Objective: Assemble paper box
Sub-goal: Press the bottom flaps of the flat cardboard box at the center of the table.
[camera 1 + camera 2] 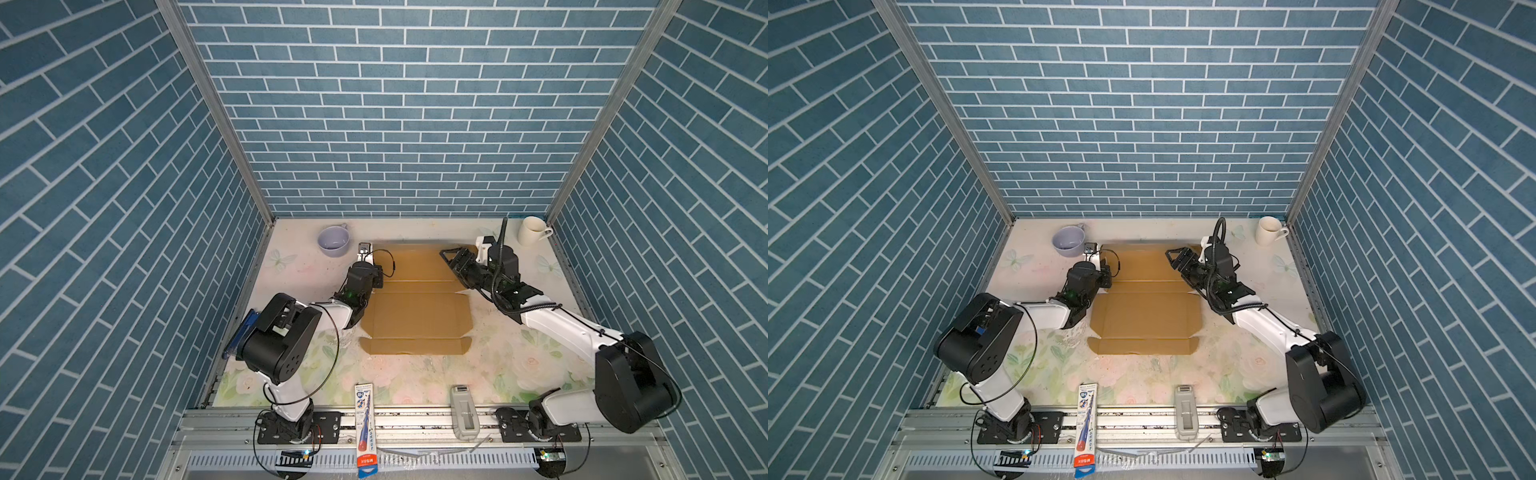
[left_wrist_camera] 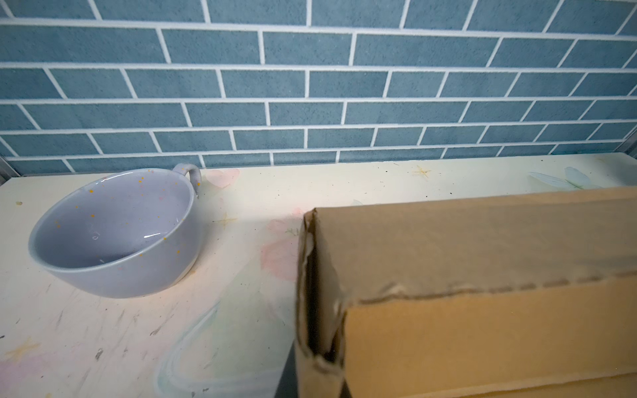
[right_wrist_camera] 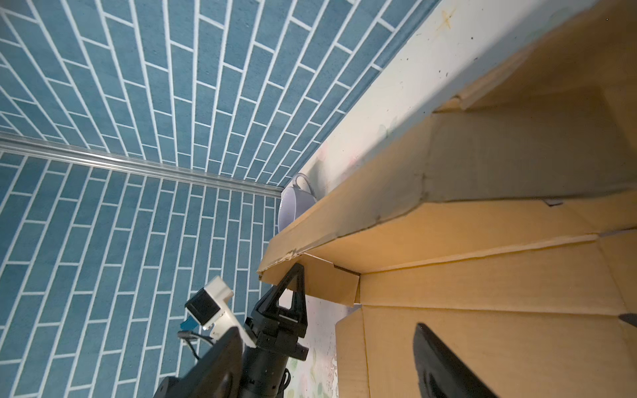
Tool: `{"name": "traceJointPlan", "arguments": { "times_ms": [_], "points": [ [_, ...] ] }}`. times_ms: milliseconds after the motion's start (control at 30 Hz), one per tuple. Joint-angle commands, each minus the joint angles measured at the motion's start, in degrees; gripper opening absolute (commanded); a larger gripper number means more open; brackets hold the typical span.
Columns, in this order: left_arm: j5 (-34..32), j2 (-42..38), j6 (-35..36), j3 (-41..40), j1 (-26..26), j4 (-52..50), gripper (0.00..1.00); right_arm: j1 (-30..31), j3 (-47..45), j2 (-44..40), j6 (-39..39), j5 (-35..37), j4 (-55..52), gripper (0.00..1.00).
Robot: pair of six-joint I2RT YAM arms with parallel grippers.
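Posed left arm (image 1: 332, 313) and right arm (image 1: 557, 328) elbows-bent, wrists low, entering from 7 and 5 o'clock. Found print on pen pack (image 1: 365, 419) at 6 o'clock too small to read. Laid paper box (image 1: 419, 316), partly folded, at centre of table (image 1: 498, 353). Set clenched left gripper (image 3: 295, 279) at its 10 o'clock corner flap, grasp unclear; hung released right gripper (image 1: 452, 257) above 2 o'clock edge.

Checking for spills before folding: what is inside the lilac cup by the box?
Nothing shows in the cup: in the left wrist view its bottom and far wall are bare, speckled glaze. The near inner wall is hidden by its own rim.
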Motion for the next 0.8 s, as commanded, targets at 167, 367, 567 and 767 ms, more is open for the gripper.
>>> {"name": "traceJointPlan", "arguments": {
  "times_ms": [167, 367, 567, 767],
  "points": [
    [0.02, -1.17, 2.86, -2.78, -0.32, 0.59, 0.00, 0.01, 17.63, -1.24, -23.30, -1.24, -27.00, 0.72],
    [-3.47, -2.70, 5.96, -6.73, -2.68, 6.36, 0.00, 0.01, 34.62, 7.52, -34.06, -3.45, -38.38, 0.64],
    [-3.50, -3.14, 7.95, -8.64, -3.16, 11.85, 0.00, 0.09, 50.14, 21.15, -41.60, -10.38, -46.34, 0.58],
    [-2.80, -2.99, 9.19, -10.05, -3.48, 16.02, 0.00, 1.87, 64.33, 33.12, -49.12, -9.35, -57.62, 0.47]
  ]
}}
